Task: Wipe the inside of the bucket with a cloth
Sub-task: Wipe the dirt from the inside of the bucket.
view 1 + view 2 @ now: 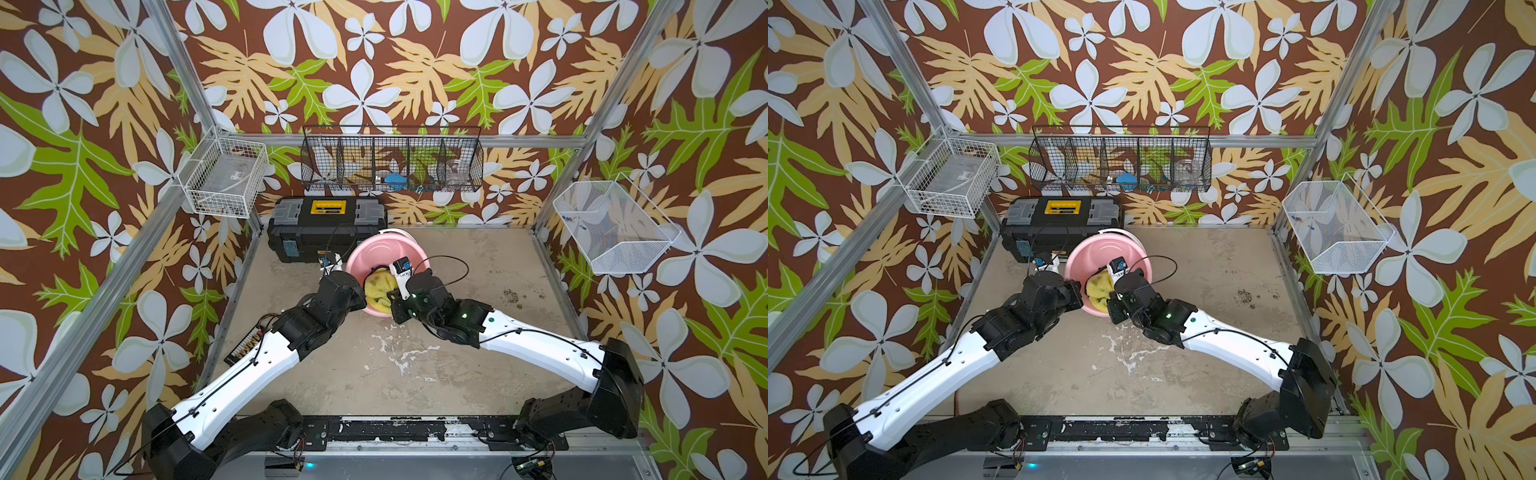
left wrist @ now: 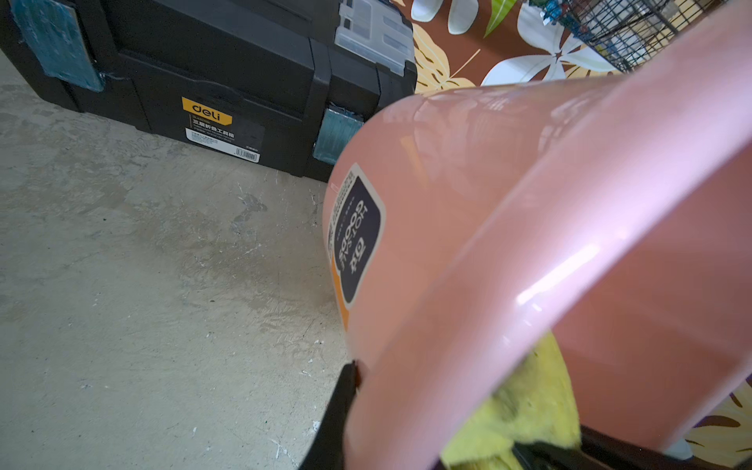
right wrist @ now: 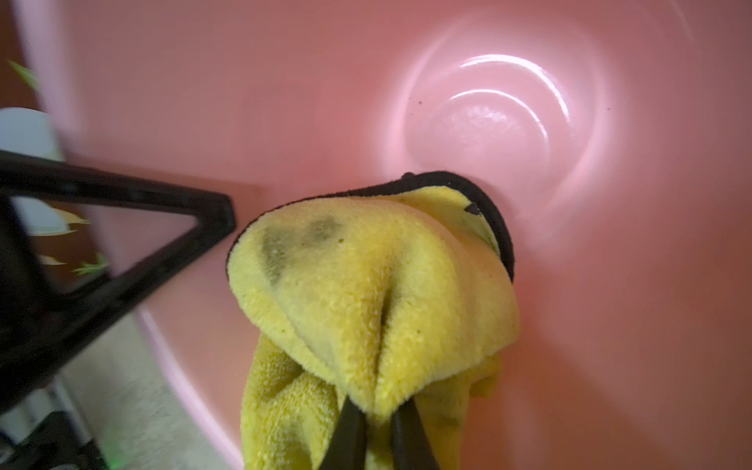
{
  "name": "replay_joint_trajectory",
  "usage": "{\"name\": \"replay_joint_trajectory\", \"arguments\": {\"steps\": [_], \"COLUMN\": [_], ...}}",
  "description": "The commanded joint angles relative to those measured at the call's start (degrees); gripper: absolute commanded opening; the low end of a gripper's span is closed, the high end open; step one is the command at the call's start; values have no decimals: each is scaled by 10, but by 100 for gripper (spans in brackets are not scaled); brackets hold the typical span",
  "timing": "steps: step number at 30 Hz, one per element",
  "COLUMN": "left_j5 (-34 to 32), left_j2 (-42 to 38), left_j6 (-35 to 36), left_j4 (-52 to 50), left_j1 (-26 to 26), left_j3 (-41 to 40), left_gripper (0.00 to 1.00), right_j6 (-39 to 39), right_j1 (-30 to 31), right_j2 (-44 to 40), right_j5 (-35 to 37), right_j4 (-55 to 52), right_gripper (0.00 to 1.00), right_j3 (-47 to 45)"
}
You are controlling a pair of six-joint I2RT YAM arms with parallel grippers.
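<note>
The pink bucket (image 1: 374, 255) (image 1: 1100, 251) is tipped, its mouth turned toward the arms, in both top views. My left gripper (image 2: 427, 411) is shut on the bucket (image 2: 488, 203) rim: one finger outside the wall, the other finger (image 3: 195, 211) inside. A dark label (image 2: 358, 240) sits on the outer side. My right gripper (image 3: 376, 415) is inside the bucket (image 3: 285, 101), shut on the bunched yellow cloth (image 3: 366, 285), which has black trim and grey stains. The cloth (image 1: 379, 291) (image 1: 1098, 293) (image 2: 525, 411) lies against the lower inner wall.
A black-and-yellow toolbox (image 1: 326, 228) (image 2: 203, 81) stands right behind the bucket at the back left. On the walls hang a black wire basket (image 1: 392, 164) and white wire baskets (image 1: 226, 183) (image 1: 615, 226). Dark crumbs (image 1: 511, 295) lie on the table to the right.
</note>
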Motion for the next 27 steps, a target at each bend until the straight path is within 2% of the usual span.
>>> {"name": "replay_joint_trajectory", "arguments": {"steps": [1, 5, 9, 13, 16, 20, 27], "left_j5": [-22, -29, -45, -46, -14, 24, 90], "left_j2": [-4, -4, -5, -5, 2, 12, 17], "left_j6": [-9, -3, 9, 16, 6, -2, -21], "left_j4": [55, 48, 37, 30, 30, 26, 2], "left_j1": [1, 1, 1, 1, 1, 1, 1], "left_j3": [2, 10, 20, 20, 14, -3, -9], "left_gripper": [0, 0, 0, 0, 0, 0, 0], "right_j6": [31, 30, 20, 10, -8, -45, -61], "right_j1": [0, 0, 0, 0, 0, 0, 0], "right_j2": [-24, -65, -133, -229, -279, -262, -175], "right_j5": [-76, -106, -105, -36, 29, 79, 94], "right_j4": [25, -8, -64, -89, -75, -65, -23], "right_gripper": [0, 0, 0, 0, 0, 0, 0], "right_j3": [1, -8, -39, -65, -57, -2, 35]}}
